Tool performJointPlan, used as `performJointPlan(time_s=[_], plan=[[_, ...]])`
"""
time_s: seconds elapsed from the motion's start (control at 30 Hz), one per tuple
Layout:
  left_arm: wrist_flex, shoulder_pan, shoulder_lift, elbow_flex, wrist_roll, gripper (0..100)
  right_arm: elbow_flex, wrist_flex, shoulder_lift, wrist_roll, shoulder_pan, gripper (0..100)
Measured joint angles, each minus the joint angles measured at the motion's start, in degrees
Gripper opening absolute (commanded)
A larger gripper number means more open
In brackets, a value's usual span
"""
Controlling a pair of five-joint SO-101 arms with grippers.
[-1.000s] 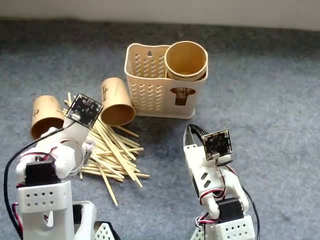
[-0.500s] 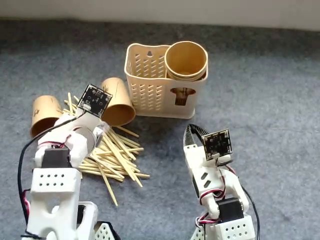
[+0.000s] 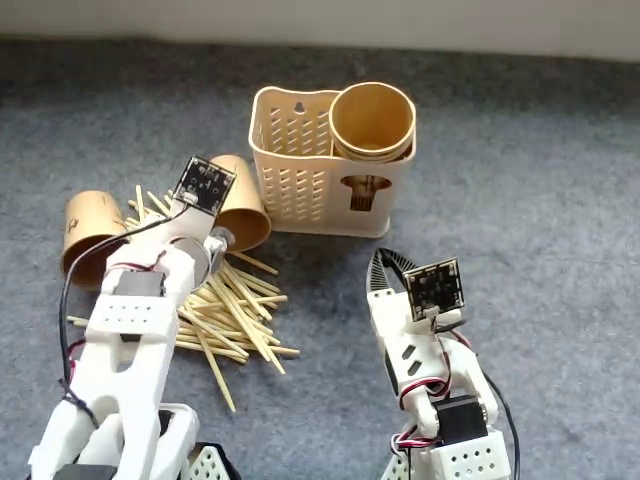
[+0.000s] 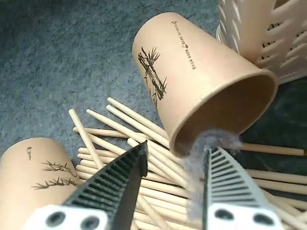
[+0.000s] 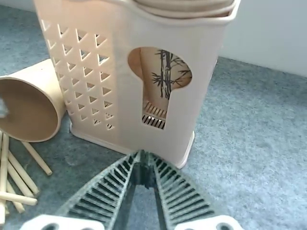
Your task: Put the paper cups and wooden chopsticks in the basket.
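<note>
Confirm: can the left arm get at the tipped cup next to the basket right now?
Probably yes. The left pincer hangs open right at the mouth of the tipped cup, with only some grey fluff between them. The chopsticks under the rim and the basket close beside it may crowd the grasp.

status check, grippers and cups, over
Left gripper open at tipped cup mouth. Right gripper shut, empty, facing basket. Second cup loose on carpet; chopsticks piled against tipped cup.
</note>
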Motion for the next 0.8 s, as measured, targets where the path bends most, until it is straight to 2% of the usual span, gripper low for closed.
performJointPlan(time_s=[0.07, 0.17, 0.3, 0.57, 0.67, 0.8], plan=[[-2.7, 0.3, 2.2, 0.0, 1.1, 18, 0.0, 0.0, 0.0, 0.0, 0.0, 0.6], [-5.2, 0.4, 4.9, 0.0, 1.6, 11, 0.0, 0.0, 0.0, 0.0, 0.0, 0.6], [-6.1, 0.4, 6.0, 0.0, 1.6, 4, 0.0, 0.0, 0.0, 3.4, -0.1, 0.6], [-6.2, 0.4, 6.0, -0.7, 1.6, 1, 0.0, 0.0, 0.0, 5.1, -0.1, 0.6], [-2.9, 0.4, 6.0, -3.3, 3.0, 1, 0.0, 0.0, 0.0, 5.1, -0.1, 0.6], [6.2, -2.1, 6.0, -10.0, 7.4, 1, 0.0, 0.0, 0.0, 5.1, 1.8, 0.6]])
